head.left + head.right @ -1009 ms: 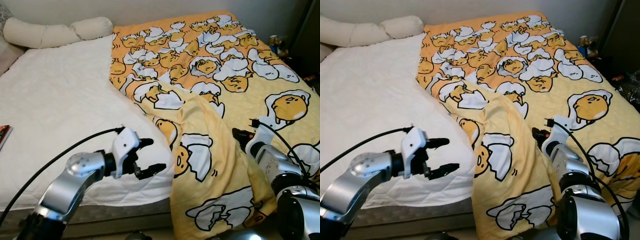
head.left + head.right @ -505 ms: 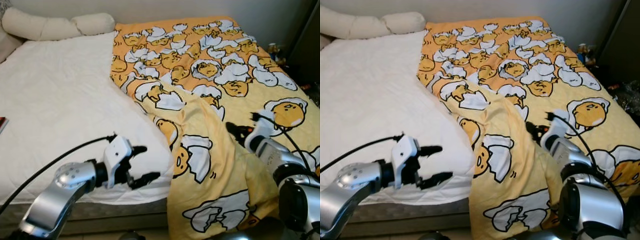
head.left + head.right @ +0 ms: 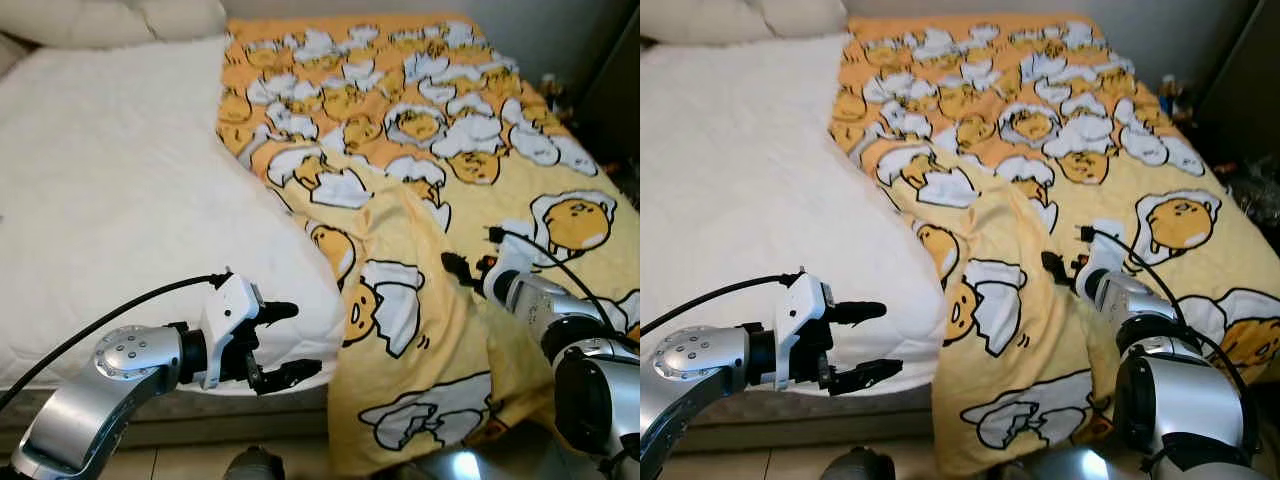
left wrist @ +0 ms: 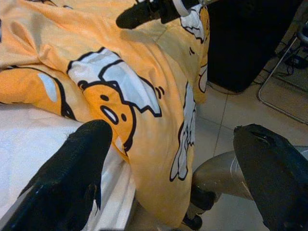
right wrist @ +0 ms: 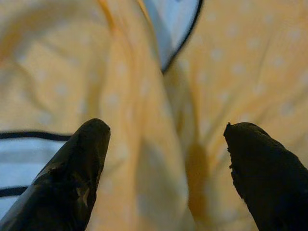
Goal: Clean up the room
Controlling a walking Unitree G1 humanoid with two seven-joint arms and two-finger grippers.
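A yellow blanket (image 3: 430,190) printed with egg cartoons covers the right half of the bed, and its near edge hangs over the foot. A raised fold of it runs down the middle. My right gripper (image 3: 452,266) rests on the blanket beside that fold, open, with yellow cloth (image 5: 159,96) lying between its fingers. My left gripper (image 3: 303,340) hovers open at the bed's near corner, just left of the hanging blanket edge (image 4: 144,125).
The bare white mattress (image 3: 120,200) fills the left half of the bed, with pale pillows (image 3: 130,18) at its head. Dark furniture (image 3: 620,90) and small clutter stand to the right. Tiled floor (image 4: 231,115) lies below the bed's foot.
The whole view has shifted down and toward the bed. My left gripper has moved a little sideways, at the mattress corner. My right gripper has crept a little left along the blanket. Both stay open.
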